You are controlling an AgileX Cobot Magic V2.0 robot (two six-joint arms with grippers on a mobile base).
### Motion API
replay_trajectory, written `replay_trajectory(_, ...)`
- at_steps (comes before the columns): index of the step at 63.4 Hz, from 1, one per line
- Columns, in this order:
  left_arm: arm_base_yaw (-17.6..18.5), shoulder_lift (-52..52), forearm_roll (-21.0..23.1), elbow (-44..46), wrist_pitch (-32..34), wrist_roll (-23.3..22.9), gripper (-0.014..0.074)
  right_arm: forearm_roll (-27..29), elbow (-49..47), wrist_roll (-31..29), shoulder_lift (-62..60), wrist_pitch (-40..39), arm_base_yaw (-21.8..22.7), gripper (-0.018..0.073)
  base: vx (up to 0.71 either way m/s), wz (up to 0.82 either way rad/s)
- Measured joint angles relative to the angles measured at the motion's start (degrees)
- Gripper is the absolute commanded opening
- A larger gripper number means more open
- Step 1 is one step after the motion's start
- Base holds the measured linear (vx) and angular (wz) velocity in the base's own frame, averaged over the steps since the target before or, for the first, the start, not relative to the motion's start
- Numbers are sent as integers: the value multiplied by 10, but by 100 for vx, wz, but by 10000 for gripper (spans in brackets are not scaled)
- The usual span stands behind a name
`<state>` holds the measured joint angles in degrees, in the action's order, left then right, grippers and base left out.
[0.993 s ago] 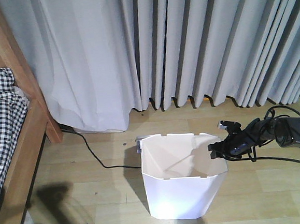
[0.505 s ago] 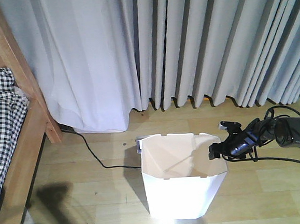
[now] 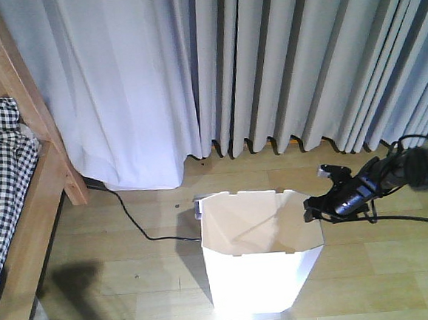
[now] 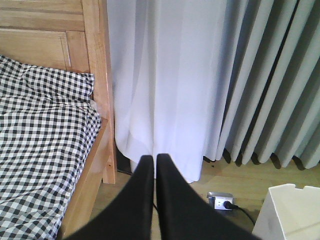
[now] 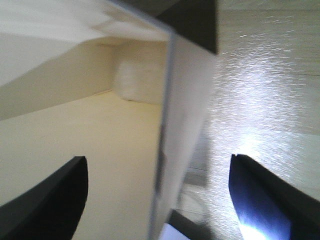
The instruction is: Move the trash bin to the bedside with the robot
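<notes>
White thin plastic makes up the trash bin [image 3: 260, 249], which stands on the floor [image 3: 135, 285] in front of the curtains [image 3: 265, 59], well apart from the bed [image 3: 13, 198] to its left. Judged light, flexible and easily tipped; the rim wall is the sensible hold. Right gripper [image 3: 323, 203] is at the bin's right rim, fingers spread wide with the wall between them in the wrist view, lifting away. Left gripper [image 4: 155, 165] is clenched on nothing, pointing towards the bed's corner post. Flooring is smooth pale wood planking, likely letting the bin slide. A socket block [image 4: 221, 201] and cable [image 3: 129, 215] lie behind the bin.
</notes>
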<state>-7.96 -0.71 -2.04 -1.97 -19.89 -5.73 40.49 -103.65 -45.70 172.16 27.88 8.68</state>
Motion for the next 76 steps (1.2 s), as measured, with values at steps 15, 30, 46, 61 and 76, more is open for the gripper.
replay_trajectory(15,0,0,0,0,0,0,-6,2,195,-43,-138,-88,1,555,0,0)
replay_trajectory(30,0,0,0,0,0,0,-6,2,364,-70,-340,-117,1,555,0,0)
replay_trajectory(46,0,0,0,0,0,0,-6,0,489,-89,-615,-136,1,555,0,0)
replay_trajectory(61,0,0,0,0,0,0,-6,0,545,-88,-880,-133,1,555,0,0)
replay_trajectory(76,0,0,0,0,0,0,-6,18,583,-74,-1122,-120,1,555,0,0)
